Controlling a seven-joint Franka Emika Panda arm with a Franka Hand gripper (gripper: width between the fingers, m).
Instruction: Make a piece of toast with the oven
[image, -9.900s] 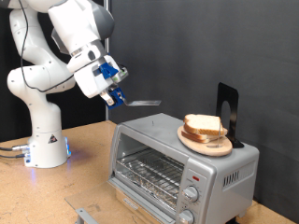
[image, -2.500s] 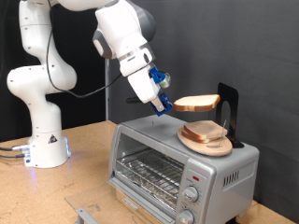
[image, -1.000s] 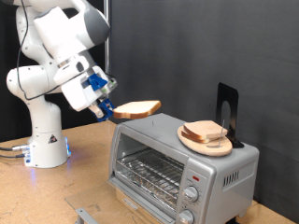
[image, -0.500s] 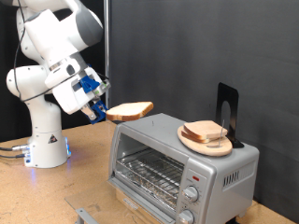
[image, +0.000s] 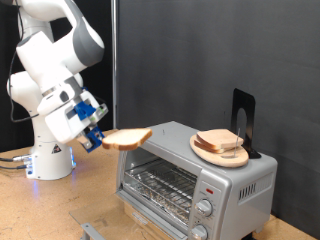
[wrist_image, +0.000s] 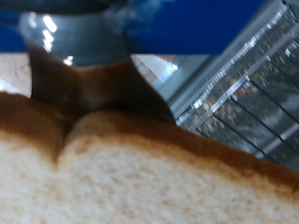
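The gripper grasps a metal spatula with the piece of toast on it and holds it roughly level in the air, just off the upper corner of the oven on the exterior view's left. The oven's door is open with the wire rack showing inside, and a round wooden plate with more bread sits on the oven's top beside a black upright stand. In the wrist view the toast fills the lower frame, with the spatula running under its crust and the rack's wires beyond.
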